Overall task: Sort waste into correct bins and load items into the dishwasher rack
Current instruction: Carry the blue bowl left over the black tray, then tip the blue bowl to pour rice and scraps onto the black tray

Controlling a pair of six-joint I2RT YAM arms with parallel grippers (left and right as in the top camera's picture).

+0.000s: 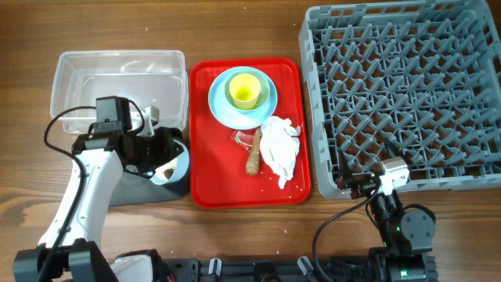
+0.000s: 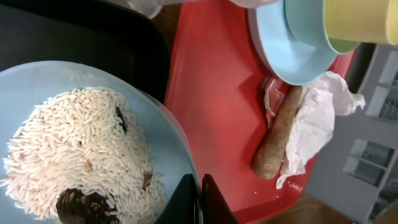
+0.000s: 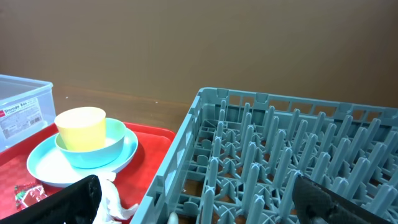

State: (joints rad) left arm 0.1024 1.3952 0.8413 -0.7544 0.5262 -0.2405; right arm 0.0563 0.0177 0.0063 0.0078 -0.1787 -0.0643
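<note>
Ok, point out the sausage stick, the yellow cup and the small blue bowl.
sausage stick [image 2: 280, 134]: left wrist view, middle of its length.
yellow cup [image 1: 244, 89]: overhead view, inside its open mouth.
small blue bowl [image 2: 31, 84]: left wrist view, bare inner wall, upper left.

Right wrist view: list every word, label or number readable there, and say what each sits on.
White sticker on the clear plastic rectangular tub: a red mark and lines of dark print, too small to read.
Small red wrapper: pale marks, blurred, unreadable.
Nothing else in this view carries text.
</note>
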